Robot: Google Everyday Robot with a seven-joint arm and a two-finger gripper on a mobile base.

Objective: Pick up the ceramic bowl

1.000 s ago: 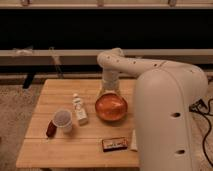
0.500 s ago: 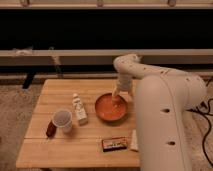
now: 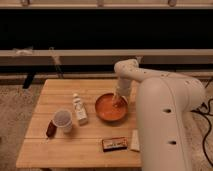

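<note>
The ceramic bowl [image 3: 111,107], round, shallow and orange-red, sits on the wooden table [image 3: 45,152] right of centre. My white arm reaches in from the right and bends down over the bowl's far right side. My gripper [image 3: 119,99] hangs at the bowl's right rim, its tip low inside or just above the bowl.
A translucent plastic cup [image 3: 62,120] stands at the left, a small dark red item [image 3: 51,129] beside it. A small white bottle [image 3: 79,109] lies left of the bowl. A dark snack bar [image 3: 114,144] and a white packet [image 3: 135,141] lie near the front edge.
The arm has swung to the right across the bowl, from above its centre to its right rim, and the gripper has come lower. The bowl has not moved.
</note>
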